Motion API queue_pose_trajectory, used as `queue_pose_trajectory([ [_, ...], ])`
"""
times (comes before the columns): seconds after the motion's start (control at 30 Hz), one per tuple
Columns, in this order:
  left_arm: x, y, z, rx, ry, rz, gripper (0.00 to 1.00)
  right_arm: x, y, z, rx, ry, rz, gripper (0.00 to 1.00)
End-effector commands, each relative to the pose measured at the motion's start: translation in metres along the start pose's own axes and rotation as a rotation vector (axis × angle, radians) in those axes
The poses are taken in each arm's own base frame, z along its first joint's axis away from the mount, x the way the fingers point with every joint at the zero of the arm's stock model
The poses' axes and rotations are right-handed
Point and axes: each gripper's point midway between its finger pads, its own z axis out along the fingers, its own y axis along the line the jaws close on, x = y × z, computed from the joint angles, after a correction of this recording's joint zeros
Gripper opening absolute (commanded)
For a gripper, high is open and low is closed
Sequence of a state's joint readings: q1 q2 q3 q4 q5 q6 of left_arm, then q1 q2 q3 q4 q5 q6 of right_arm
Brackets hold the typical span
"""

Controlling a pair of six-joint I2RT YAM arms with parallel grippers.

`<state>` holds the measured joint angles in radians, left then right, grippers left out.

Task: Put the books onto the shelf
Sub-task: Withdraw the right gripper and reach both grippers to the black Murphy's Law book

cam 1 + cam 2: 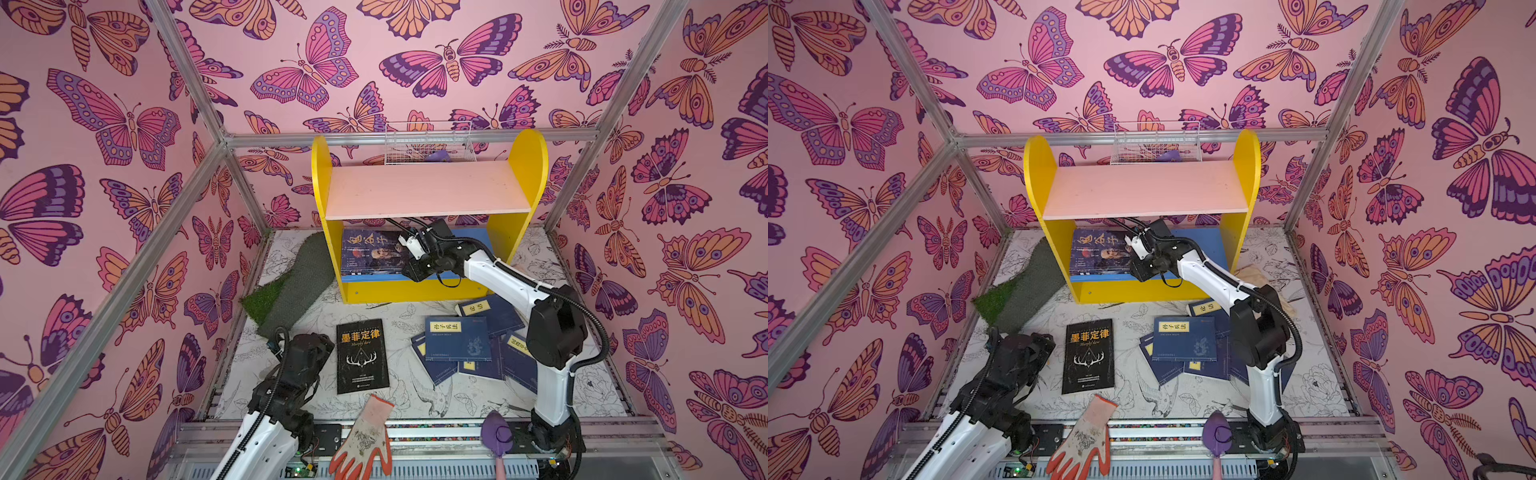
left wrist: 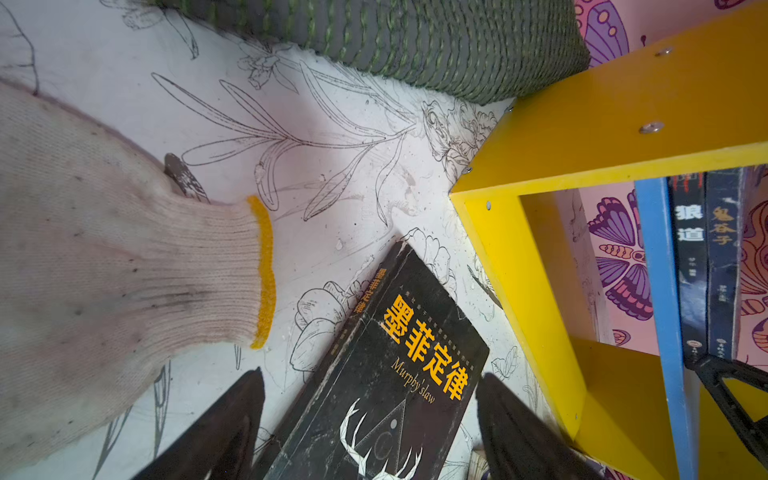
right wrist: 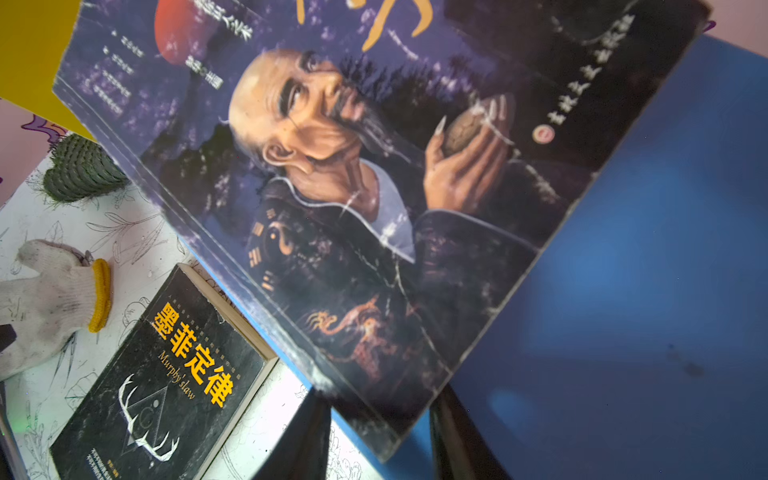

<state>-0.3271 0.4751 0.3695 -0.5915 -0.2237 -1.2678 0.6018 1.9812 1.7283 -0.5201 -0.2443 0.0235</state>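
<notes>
Likely light, bendy and slick, the purple book (image 3: 332, 187) lies on the blue board (image 3: 644, 270) of the shelf (image 1: 530, 166), frame centre, and is best pinched near the spine; its corner is straddled by the right gripper (image 3: 380, 415), whether clamped cannot be told; the left gripper (image 2: 370, 374) is spread wide

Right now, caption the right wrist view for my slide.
Right claw straddles a corner of the bearded-sage paperback lying on the shelf's blue board.

The shelf's pink upper board (image 1: 424, 189) is bare, centre frame. Below, stacked books (image 1: 370, 251) fill the left of the blue lower board (image 1: 1210, 245); its right half is open, though the right arm (image 1: 498, 270) crosses the mouth.
</notes>
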Motion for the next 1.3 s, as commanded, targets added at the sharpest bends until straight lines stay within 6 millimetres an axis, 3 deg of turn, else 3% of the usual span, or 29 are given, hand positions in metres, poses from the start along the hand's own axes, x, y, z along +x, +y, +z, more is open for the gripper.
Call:
queue_pose_trajectory([
  [0.0, 0.006, 0.005, 0.004, -0.013, 0.023, 0.044, 0.82, 0.001, 0.026, 0.014, -0.106, -0.001, -0.028, 0.45],
  [0.13, 0.008, 0.005, 0.005, -0.024, 0.036, 0.096, 0.83, -0.002, 0.010, 0.001, 0.018, -0.058, 0.017, 0.61],
  [0.23, 0.011, 0.005, 0.007, -0.039, 0.060, 0.163, 0.84, 0.003, -0.006, -0.028, 0.156, -0.144, 0.076, 0.67],
  [0.3, 0.015, 0.005, 0.010, -0.049, 0.087, 0.201, 0.84, 0.014, 0.002, -0.044, 0.157, -0.178, 0.099, 0.68],
  [0.37, 0.022, 0.007, 0.015, -0.061, 0.122, 0.236, 0.84, 0.035, 0.025, -0.049, 0.106, -0.154, 0.090, 0.68],
  [0.47, 0.032, 0.010, 0.023, -0.085, 0.181, 0.276, 0.84, 0.080, 0.073, -0.039, -0.020, -0.042, 0.016, 0.68],
  [0.6, 0.046, 0.012, 0.034, -0.112, 0.262, 0.333, 0.84, 0.140, 0.131, -0.012, -0.205, 0.129, -0.074, 0.69],
  [0.7, 0.054, 0.013, 0.040, -0.132, 0.316, 0.373, 0.84, 0.168, 0.153, 0.014, -0.302, 0.233, -0.053, 0.69],
  [0.9, 0.064, 0.019, 0.050, -0.177, 0.383, 0.425, 0.80, 0.182, 0.154, 0.048, -0.316, 0.357, -0.036, 0.69],
  [1.13, 0.067, 0.022, 0.055, -0.192, 0.395, 0.443, 0.72, 0.191, 0.151, 0.065, -0.363, 0.447, 0.033, 0.69],
  [1.27, 0.071, 0.026, 0.058, -0.200, 0.416, 0.453, 0.70, 0.182, 0.151, 0.073, -0.416, 0.455, 0.120, 0.69],
])
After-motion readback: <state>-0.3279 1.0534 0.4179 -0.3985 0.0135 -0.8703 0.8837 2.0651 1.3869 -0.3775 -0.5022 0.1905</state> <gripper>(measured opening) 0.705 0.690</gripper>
